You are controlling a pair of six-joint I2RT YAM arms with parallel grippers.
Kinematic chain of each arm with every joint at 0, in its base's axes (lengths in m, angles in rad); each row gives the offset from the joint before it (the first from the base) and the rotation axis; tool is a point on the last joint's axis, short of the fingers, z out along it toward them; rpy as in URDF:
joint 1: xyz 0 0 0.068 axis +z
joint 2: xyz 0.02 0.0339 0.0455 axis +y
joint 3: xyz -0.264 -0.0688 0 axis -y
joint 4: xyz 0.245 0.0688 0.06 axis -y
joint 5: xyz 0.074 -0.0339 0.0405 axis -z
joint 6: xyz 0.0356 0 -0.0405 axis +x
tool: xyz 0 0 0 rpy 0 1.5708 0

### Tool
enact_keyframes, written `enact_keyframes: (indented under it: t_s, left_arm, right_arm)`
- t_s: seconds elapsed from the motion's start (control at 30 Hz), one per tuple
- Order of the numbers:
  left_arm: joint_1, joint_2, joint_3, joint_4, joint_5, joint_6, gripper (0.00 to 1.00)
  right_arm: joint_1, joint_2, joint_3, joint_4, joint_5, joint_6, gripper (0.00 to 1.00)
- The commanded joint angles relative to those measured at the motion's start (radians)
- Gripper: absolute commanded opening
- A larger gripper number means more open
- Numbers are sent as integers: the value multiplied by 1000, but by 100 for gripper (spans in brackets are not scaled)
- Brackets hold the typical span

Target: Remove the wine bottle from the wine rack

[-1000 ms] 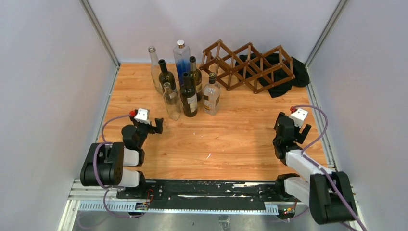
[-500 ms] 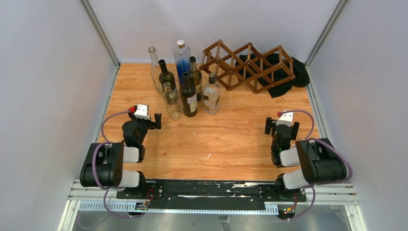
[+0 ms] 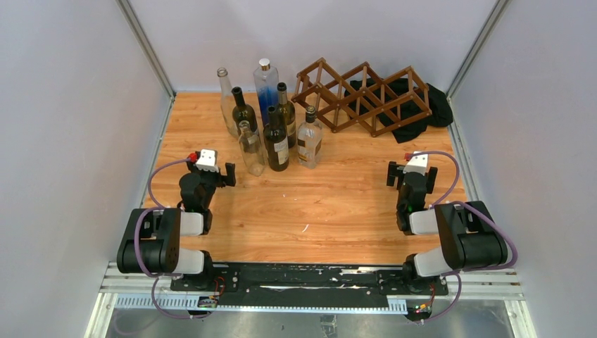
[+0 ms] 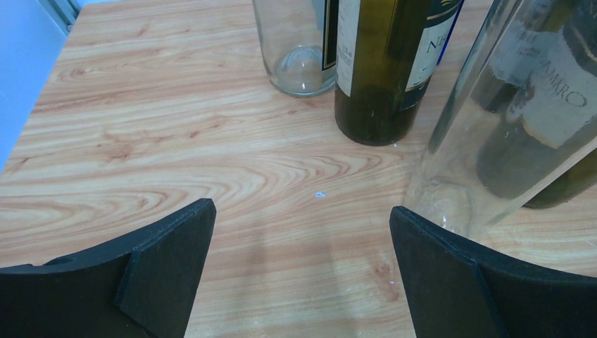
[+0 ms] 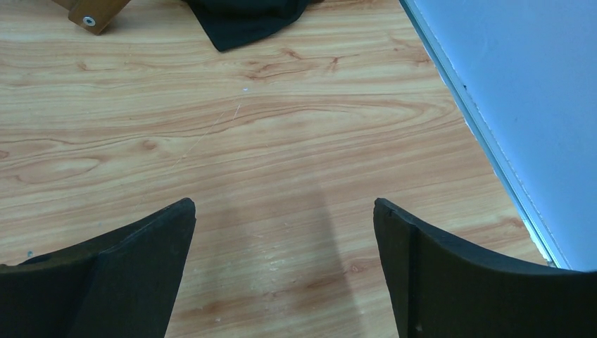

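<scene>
You find the wine rack (image 3: 362,95) in the upper right part of the top view, at the far end of the wooden table (image 3: 338,204). It lies partly on a black cloth (image 3: 424,116), and through its diamond cells you see only the table and the cloth. To the left of the rack, near it but not touching, seven bottles stand upright in a close group on the table. Three of them are dark wine bottles (image 3: 276,144). The others are a tall blue-tinted bottle (image 3: 266,86) at the back, a tall clear bottle (image 3: 227,105) at the left, a small clear bottle (image 3: 251,151) at the front, and a squat clear bottle (image 3: 309,143) with a dark cap on the side nearest the rack. Your left gripper (image 4: 303,218) is low over the table at the lower left. Its fingers are wide apart with only bare wood between them, and it faces the bottles, with a clear bottle base just beyond the right finger. Your right gripper (image 5: 281,211) is at the lower right, well apart from the rack. Its fingers are also spread wide and hold nothing. In its view a corner of the rack and an edge of the cloth show at the top of the frame.
</scene>
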Motion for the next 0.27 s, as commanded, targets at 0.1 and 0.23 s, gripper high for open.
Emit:
enact_keyframes:
  t_s: [0.1,0.23]
  left_arm:
    - [-5,5,18,-3,-18,5,100]
    - [-6,6,14,4,-18,4,100]
  right_arm:
    - [-2,6,-1,23,8,-19,100]
    - [-2,7,-1,23,8,-19,100]
